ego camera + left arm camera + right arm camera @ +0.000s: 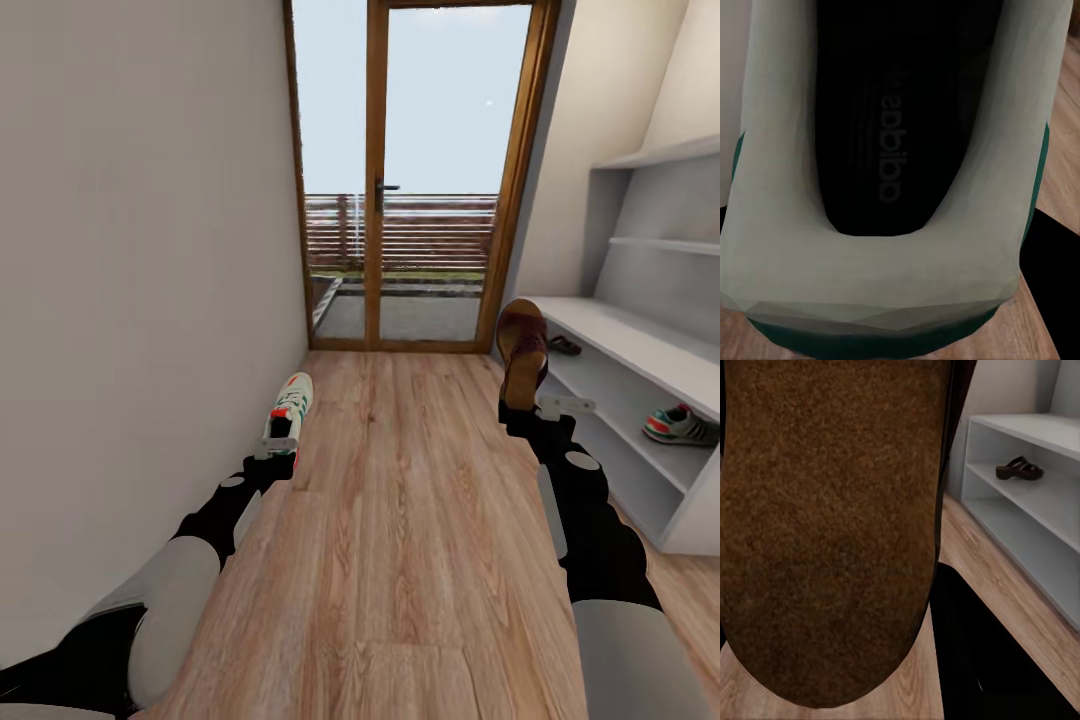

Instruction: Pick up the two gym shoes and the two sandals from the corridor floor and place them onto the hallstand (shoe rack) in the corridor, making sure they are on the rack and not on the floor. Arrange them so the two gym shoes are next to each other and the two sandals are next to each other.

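left gripper [281, 449] pinches a gym shoe [289, 404]; right gripper [532, 410] pinches a sandal [523, 352] beside the hallstand [640, 345]. right wrist view shows the second sandal [1019, 469] on its upper slot; head view adds a sneaker [681, 425] in the same slot.

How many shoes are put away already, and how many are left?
Two are put away: one sneaker and one sandal sit on a shelf of the rack. The left gripper holds the other sneaker, the right gripper the other sandal. Both still need shelving beside their partners.
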You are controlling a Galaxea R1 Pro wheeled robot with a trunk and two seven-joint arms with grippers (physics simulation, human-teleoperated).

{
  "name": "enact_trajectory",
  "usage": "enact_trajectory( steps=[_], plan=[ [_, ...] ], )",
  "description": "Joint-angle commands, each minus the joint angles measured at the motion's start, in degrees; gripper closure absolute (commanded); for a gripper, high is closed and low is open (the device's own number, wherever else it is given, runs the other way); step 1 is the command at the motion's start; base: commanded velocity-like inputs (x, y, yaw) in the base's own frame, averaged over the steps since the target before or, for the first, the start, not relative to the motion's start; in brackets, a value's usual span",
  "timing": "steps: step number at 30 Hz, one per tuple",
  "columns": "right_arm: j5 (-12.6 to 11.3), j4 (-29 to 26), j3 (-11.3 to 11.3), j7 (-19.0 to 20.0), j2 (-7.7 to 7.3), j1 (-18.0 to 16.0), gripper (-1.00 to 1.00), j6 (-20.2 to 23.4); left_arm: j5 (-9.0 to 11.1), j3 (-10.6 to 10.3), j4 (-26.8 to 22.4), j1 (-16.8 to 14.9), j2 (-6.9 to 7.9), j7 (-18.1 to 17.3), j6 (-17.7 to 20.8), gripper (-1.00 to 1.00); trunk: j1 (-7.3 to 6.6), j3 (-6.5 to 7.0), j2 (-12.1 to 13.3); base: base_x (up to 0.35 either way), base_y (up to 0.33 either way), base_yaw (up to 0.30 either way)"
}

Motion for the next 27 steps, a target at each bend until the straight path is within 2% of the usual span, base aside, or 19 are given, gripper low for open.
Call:
enact_trajectory(
  steps=[1, 27],
  plan=[
    [0.3, -0.1, 0.0, 0.0, -0.01, 0.0, 1.0, 0.4, -0.6, 0.5, -0.1, 0.0, -0.07, -0.5, 0.2, 1.0, 0.02, -0.06, 0.0, 0.347, 0.0, 0.0],
    [0.3, -0.1, 0.0, 0.0, -0.01, 0.0, 1.0, 0.4, -0.6, 0.5, -0.1, 0.0, -0.07, -0.5, 0.2, 1.0, 0.02, -0.06, 0.0, 0.348, 0.0, 0.0]
  ],
)
